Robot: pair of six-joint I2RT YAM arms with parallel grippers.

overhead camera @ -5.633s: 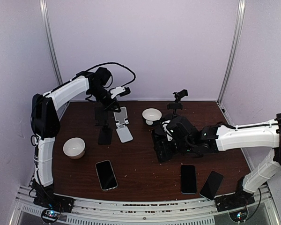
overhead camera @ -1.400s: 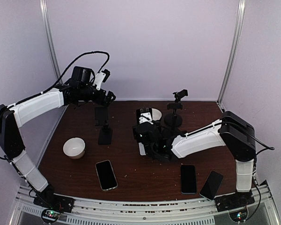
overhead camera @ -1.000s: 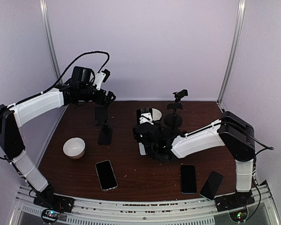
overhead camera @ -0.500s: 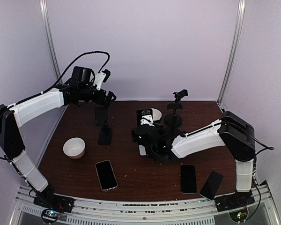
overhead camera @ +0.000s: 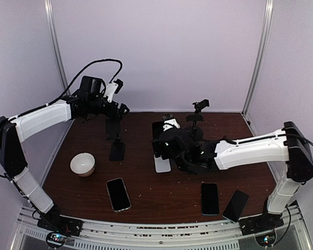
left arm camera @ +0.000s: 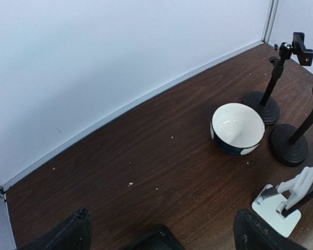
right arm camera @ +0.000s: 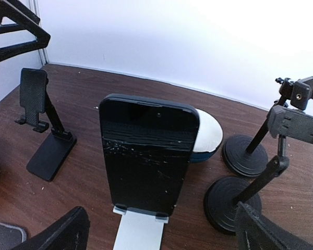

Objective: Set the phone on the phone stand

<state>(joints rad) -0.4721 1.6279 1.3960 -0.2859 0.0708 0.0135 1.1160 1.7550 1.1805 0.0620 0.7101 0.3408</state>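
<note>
At the middle of the right wrist view, upright on the white stand (right arm camera: pixel 138 232): the black phone (right arm camera: pixel 147 156), glass webbed with cracks, bottom edge seated on the stand's lip, back leaning on its rest. Too dark and too small to read any maker's mark on it.

Just behind the phone and partly hidden by it, a bowl (right arm camera: pixel 207 136), white with a dark band low on the outside; from the left wrist camera, its glossy white inside and dark outside on show. Right of the bowl, two black clamp poles (right arm camera: pixel 250 151) on round bases. At the left of the same view, a black folding stand (right arm camera: pixel 47 148).

Right fingers (right arm camera: pixel 68 229) spread wide, one at each lower corner of that view, either side of the white stand and clear of the phone. Left fingers (left arm camera: pixel 75 234) likewise spread, gripping nothing, raised at the upper left of the overhead view above the back of the surface (overhead camera: pixel 156 192).

Lower in the overhead view, flat on the surface: a spare handset (overhead camera: pixel 118 194) at lower left and a pair of handsets (overhead camera: pixel 209 198) at lower right. At the left, a second bowl (overhead camera: pixel 83 164), white inside.
</note>
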